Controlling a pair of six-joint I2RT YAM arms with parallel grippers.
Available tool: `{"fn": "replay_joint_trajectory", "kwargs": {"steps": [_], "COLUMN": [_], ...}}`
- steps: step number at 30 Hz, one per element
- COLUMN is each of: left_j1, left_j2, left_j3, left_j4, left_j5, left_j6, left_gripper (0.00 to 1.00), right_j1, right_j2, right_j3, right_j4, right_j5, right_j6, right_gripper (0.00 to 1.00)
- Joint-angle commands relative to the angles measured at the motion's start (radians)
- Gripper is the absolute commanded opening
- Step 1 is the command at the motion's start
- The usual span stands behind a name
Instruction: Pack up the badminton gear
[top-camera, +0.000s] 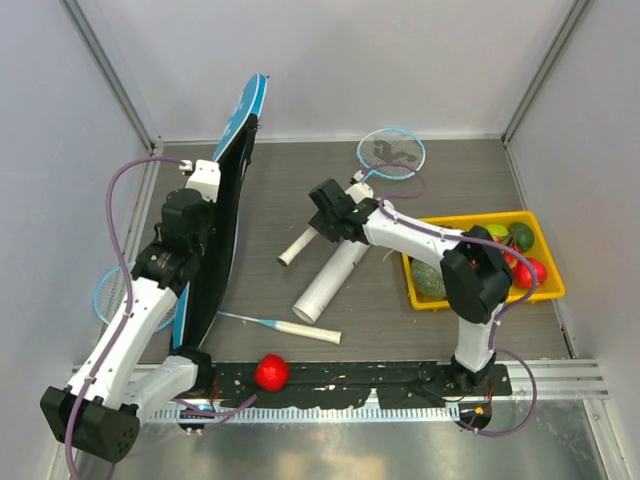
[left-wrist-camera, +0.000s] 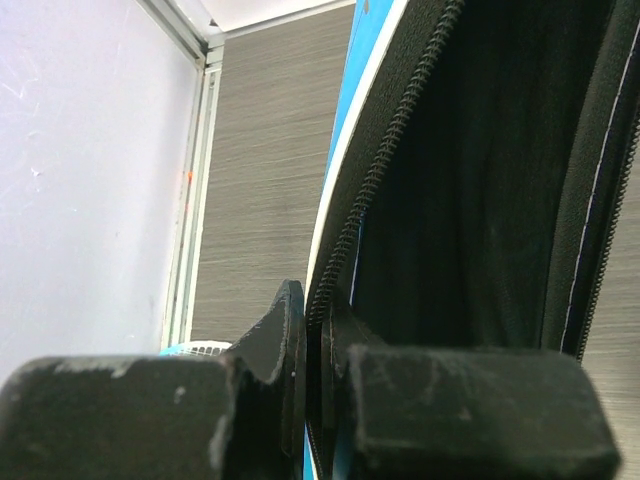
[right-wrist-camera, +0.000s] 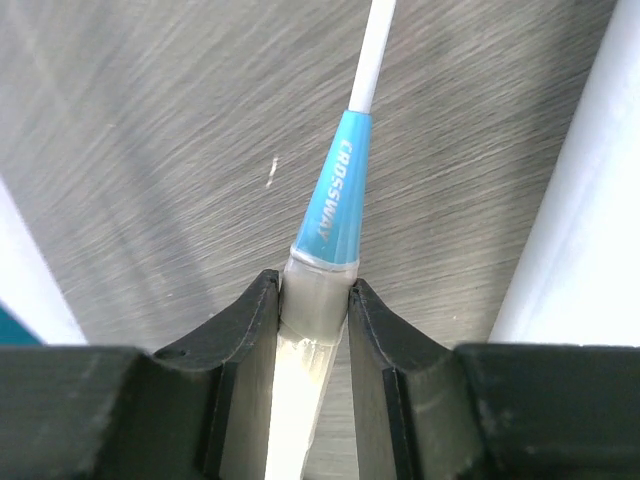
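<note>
The large blue racket bag (top-camera: 232, 170) stands on edge at the left, with its black inside showing in the left wrist view (left-wrist-camera: 470, 180). My left gripper (top-camera: 212, 200) is shut on its zipper edge (left-wrist-camera: 315, 340). My right gripper (top-camera: 338, 208) is shut on the pale handle (right-wrist-camera: 318, 300) of one racket, just below the blue cone (right-wrist-camera: 338, 200). That racket's head (top-camera: 392, 152) lies at the back. The second racket's handle (top-camera: 308, 332) lies near the front, and its head (top-camera: 108, 292) shows behind my left arm. The long white tube (top-camera: 330, 280) lies in the middle. No shuttlecocks are in view.
A yellow tray (top-camera: 480, 296) of fruit sits at the right. A small red ball (top-camera: 271, 372) lies on the front rail between the arm bases. Grey walls close the table on the left, back and right. The tube (right-wrist-camera: 580, 200) lies close beside my right gripper.
</note>
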Motion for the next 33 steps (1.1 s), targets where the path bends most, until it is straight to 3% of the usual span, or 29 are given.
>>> {"fn": "replay_joint_trajectory", "kwargs": {"steps": [1,11,19,33], "left_j1": [-0.005,-0.005,-0.003,0.001], "left_j2": [0.039,0.126,0.238,0.505], "left_j3": [0.112,0.185,0.283,0.510], "left_j4": [-0.016,-0.100,-0.201,-0.401], "left_j5": [0.038,0.076,0.018,0.016], "left_j6": [-0.019,-0.079,-0.116,-0.175], "left_gripper": [0.00,0.00,0.00,0.00], "right_j1": [-0.002,0.015,0.015,0.015], "right_j2": [-0.130,-0.418,-0.726,-1.001], "right_j3": [-0.038,-0.292,-0.593,-0.762], "right_j4": [0.120,0.157,0.327,0.340], "right_j5": [0.043,-0.004,-0.006,-0.015], "right_j6": [-0.077,-0.135,-0.270,-0.307], "right_gripper": [0.05,0.05,0.05,0.05]}}
